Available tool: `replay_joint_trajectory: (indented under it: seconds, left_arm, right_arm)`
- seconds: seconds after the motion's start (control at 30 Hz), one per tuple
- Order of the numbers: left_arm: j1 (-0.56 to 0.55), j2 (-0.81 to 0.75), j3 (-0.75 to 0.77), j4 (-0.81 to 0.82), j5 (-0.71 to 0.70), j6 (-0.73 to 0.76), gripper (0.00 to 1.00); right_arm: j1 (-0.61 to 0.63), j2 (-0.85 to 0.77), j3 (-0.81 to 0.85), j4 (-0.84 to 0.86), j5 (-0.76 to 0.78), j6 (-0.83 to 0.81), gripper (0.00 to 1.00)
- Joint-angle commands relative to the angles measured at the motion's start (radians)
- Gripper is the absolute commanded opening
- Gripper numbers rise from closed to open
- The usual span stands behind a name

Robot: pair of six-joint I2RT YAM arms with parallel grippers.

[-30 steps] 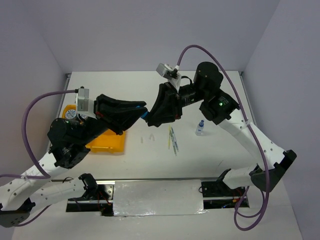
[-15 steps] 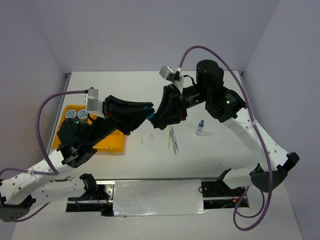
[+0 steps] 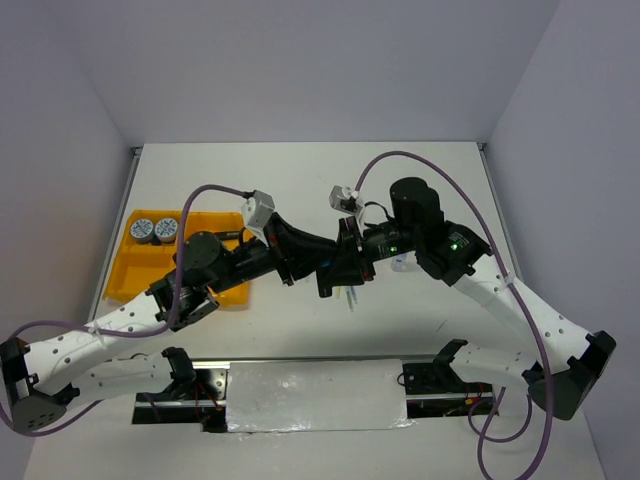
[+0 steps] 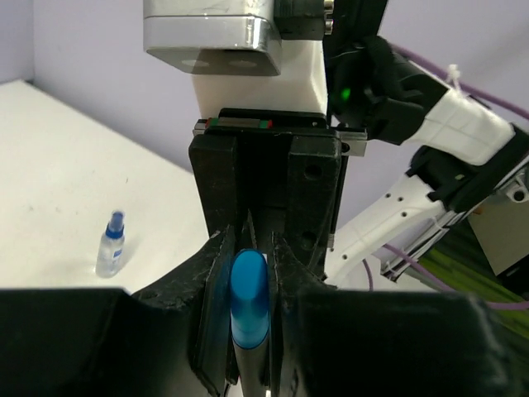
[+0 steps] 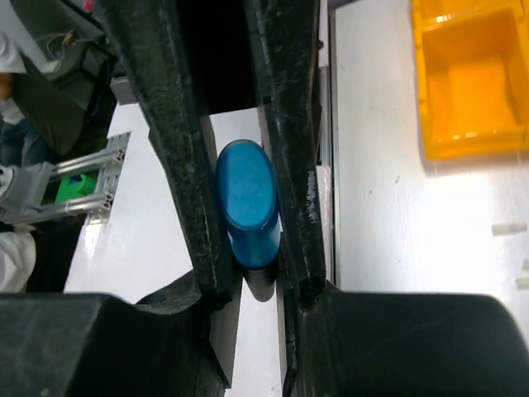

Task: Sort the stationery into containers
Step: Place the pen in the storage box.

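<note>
Your left gripper [image 3: 312,265] and right gripper [image 3: 329,272] meet tip to tip above the table [image 3: 420,190], with one blue-capped marker [image 4: 248,302] between them. In the left wrist view, the fingers [image 4: 211,331] are clamped on the marker's blue cap, and the cap points straight ahead into the right gripper. In the right wrist view, the fingers [image 5: 186,165] press against both sides of the blue cap, whose end faces the camera. The yellow tray [image 3: 125,285] lies back along the left arm, well behind that gripper, with two round tins [image 3: 154,229] in its far compartments. A small bottle [image 4: 111,244] stands ahead and left of the left gripper. Thin pens [image 3: 350,297] lie just beneath the right gripper.
</note>
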Motion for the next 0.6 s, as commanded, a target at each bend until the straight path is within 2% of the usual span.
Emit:
replay_joint_trajectory:
  seconds: [0.0, 0.07, 0.17, 0.2, 0.23, 0.33, 0.4, 0.43, 0.47, 0.53, 0.57]
  left_arm:
    - [-0.127, 0.171, -0.185, -0.539, 0.331, -0.046, 0.00]
    - [-0.127, 0.151, -0.187, -0.557, 0.329, -0.042, 0.00]
    - [-0.124, 0.077, -0.129, -0.622, 0.241, -0.028, 0.00]
    - [-0.121, 0.056, -0.097, -0.648, 0.186, -0.028, 0.00]
    - [-0.121, 0.039, -0.018, -0.686, 0.032, -0.024, 0.00]
    - [-0.118, -0.019, 0.086, -0.752, -0.214, -0.051, 0.00]
    - [-0.117, -0.044, 0.123, -0.748, -0.313, -0.072, 0.00]
    - [-0.115, -0.047, 0.159, -0.752, -0.366, -0.086, 0.00]
    - [-0.114, -0.047, 0.175, -0.752, -0.443, -0.100, 0.00]
    - [-0.112, -0.044, 0.215, -0.745, -0.505, -0.111, 0.00]
    - [-0.110, -0.040, 0.227, -0.743, -0.579, -0.122, 0.00]
  right_arm:
    - [-0.040, -0.033, 0.043, 0.703, 0.171, 0.087, 0.00]
    - [-0.065, -0.040, 0.015, 0.733, 0.168, 0.110, 0.00]
    - [-0.073, -0.040, 0.002, 0.743, 0.149, 0.110, 0.00]
    - [-0.071, -0.042, -0.009, 0.759, 0.135, 0.112, 0.00]
    - [-0.071, -0.048, -0.056, 0.788, 0.126, 0.130, 0.00]
    - [-0.073, -0.074, -0.139, 0.890, 0.151, 0.159, 0.00]
    - [-0.073, -0.056, -0.150, 0.901, 0.149, 0.169, 0.04]
    - [-0.073, -0.047, -0.155, 0.905, 0.151, 0.182, 0.10]
    - [-0.073, -0.039, -0.158, 0.922, 0.154, 0.189, 0.19]
    - [-0.074, -0.016, -0.163, 0.928, 0.161, 0.201, 0.39]
    - [-0.076, -0.010, -0.166, 0.928, 0.177, 0.202, 0.61]
